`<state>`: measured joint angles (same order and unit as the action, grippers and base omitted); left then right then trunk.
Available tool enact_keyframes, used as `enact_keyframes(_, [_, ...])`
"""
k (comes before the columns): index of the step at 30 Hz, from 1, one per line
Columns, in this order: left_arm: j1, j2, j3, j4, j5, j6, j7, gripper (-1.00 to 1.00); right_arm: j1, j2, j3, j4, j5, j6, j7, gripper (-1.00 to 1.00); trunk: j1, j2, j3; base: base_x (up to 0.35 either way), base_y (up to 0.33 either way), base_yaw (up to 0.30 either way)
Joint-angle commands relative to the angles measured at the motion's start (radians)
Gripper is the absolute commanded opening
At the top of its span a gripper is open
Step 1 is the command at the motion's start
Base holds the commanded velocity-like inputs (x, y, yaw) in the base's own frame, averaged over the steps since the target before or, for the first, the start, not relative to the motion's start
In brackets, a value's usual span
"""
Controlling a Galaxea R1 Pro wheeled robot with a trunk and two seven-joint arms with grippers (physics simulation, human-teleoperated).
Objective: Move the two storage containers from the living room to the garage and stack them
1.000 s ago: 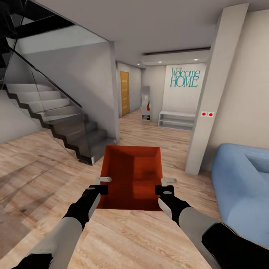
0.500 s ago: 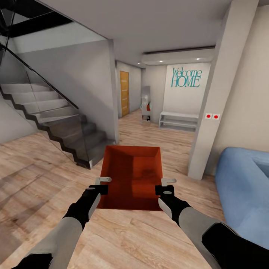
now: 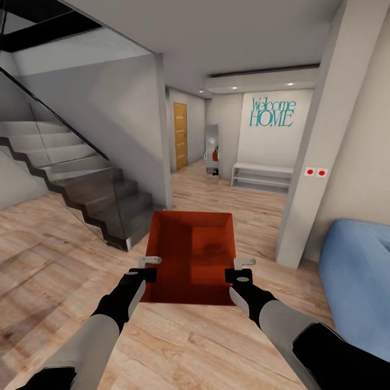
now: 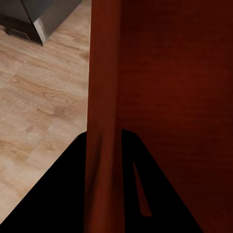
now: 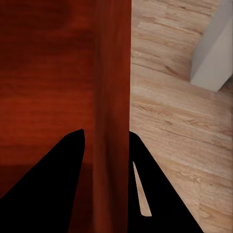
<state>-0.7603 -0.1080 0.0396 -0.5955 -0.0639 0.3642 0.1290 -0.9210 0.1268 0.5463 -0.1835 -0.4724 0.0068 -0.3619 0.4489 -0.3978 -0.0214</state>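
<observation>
Both of your grippers are clamped on one orange-red storage container, which you hold level out in front of you above the light wood plank floor of the living room. Your left gripper has its jaws closed over the container's left wall, one finger inside and one outside; the left wrist view shows that thin wall running straight between the two dark fingers. Your right gripper grips the right wall the same way, and the right wrist view shows that wall pinched between its fingers. The bin's open top faces up and its inside looks bare.

To your left a staircase with a glass balustrade climbs away. A white pillar with two red buttons stands to your right, and the corner of a blue sofa sits just past it. Straight ahead, a hallway leads to a wooden door, a low white shelf unit and teal "Welcome HOME" lettering on the far wall.
</observation>
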Motion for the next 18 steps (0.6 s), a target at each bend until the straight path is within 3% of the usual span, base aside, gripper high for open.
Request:
enact_keyframes(1, [-0.001,-0.007,0.014,0.0,-0.002,0.005,-0.003,-1.0,-0.001,0.002,-0.012,-0.023,0.014,-0.004,0.0,-1.0,0.001,-0.002,-0.002,0.322,0.0,0.0])
enact_keyframes(18, [-0.001,-0.007,0.014,0.0,-0.002,0.005,-0.003,-1.0,-0.001,0.002,-0.012,-0.023,0.014,-0.004,0.0,-1.0,0.001,-0.002,-0.002,0.322,0.0,0.0])
